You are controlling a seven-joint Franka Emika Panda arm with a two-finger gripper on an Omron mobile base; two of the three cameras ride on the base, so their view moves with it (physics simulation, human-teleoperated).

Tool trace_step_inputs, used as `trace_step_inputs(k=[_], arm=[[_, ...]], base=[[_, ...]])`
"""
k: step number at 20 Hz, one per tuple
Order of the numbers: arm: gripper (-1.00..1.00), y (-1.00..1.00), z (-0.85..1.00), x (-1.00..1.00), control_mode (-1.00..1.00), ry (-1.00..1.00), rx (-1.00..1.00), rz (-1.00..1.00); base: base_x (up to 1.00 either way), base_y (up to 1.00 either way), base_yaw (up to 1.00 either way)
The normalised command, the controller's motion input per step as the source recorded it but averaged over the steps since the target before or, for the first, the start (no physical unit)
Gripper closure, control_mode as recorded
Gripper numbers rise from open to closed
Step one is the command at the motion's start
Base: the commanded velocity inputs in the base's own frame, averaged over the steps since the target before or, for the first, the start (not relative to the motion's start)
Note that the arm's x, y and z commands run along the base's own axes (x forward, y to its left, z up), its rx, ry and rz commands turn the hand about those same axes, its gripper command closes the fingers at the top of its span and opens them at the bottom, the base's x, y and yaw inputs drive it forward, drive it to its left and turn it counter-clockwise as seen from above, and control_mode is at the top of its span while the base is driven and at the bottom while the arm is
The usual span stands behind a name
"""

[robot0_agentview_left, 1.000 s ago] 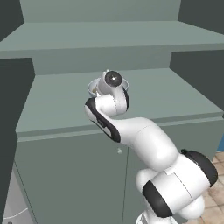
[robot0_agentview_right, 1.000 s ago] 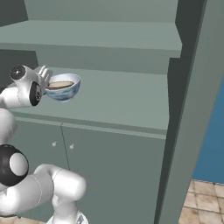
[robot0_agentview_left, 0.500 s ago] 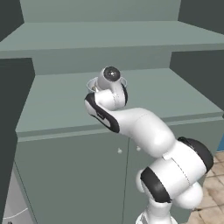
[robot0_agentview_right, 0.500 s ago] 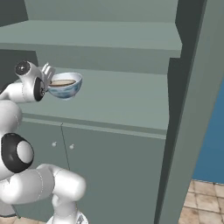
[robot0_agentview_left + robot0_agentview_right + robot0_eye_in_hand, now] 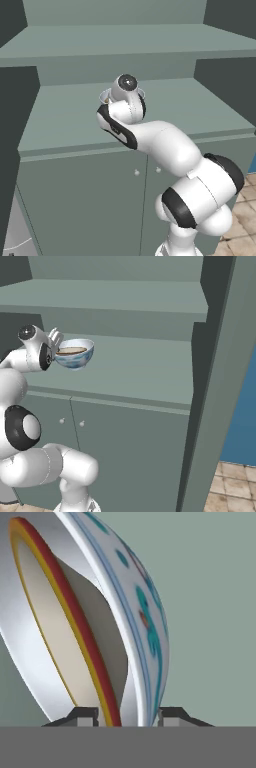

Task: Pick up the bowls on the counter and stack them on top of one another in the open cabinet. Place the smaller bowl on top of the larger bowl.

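Observation:
My gripper (image 5: pixel 129 714) is shut on the wall of the larger bowl (image 5: pixel 145 612), white inside and blue-patterned outside. The smaller bowl (image 5: pixel 50 637), tan inside with a red and yellow rim, is nested in it. In the right base view the gripper (image 5: pixel 56 348) holds the larger bowl (image 5: pixel 77 360) by its left rim over the cabinet's wide shelf (image 5: pixel 140 371), with the smaller bowl (image 5: pixel 71 350) inside. I cannot tell whether the larger bowl touches the shelf. From the left base view, my hand covers most of the larger bowl (image 5: pixel 104 95). The counter is out of view.
Another shelf (image 5: pixel 125 40) spans the cabinet above. The open cabinet door (image 5: pixel 220 381) stands tall on the right. Below the shelf are closed doors with small round knobs (image 5: pixel 136 172). Dark side walls (image 5: pixel 17 140) bound the shelf on the left.
The arm's elbow and lower links have swung up and to the right. The hand and the nested bowls have stayed almost where they were over the shelf.

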Motion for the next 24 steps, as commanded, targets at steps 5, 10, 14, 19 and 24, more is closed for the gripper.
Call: trace_step_inputs(k=[5, 10, 14, 19, 24], arm=[[-1.00, -0.01, 0.00, 0.00, -1.00, 0.00, 0.03, 0.00], [-1.00, 0.02, 0.13, 0.00, -1.00, -0.03, 0.00, 0.00], [-1.00, 0.08, 0.27, -0.07, -1.00, -0.07, 0.00, 0.00], [-1.00, 0.09, 0.26, -0.22, -1.00, -0.03, 0.00, 0.00], [-1.00, 0.04, 0.33, -0.36, -1.00, -0.01, 0.00, 0.00]], base=[[0.00, 0.00, 0.00], [0.00, 0.00, 0.00], [0.00, 0.00, 0.00], [0.00, 0.00, 0.00], [0.00, 0.00, 0.00]])
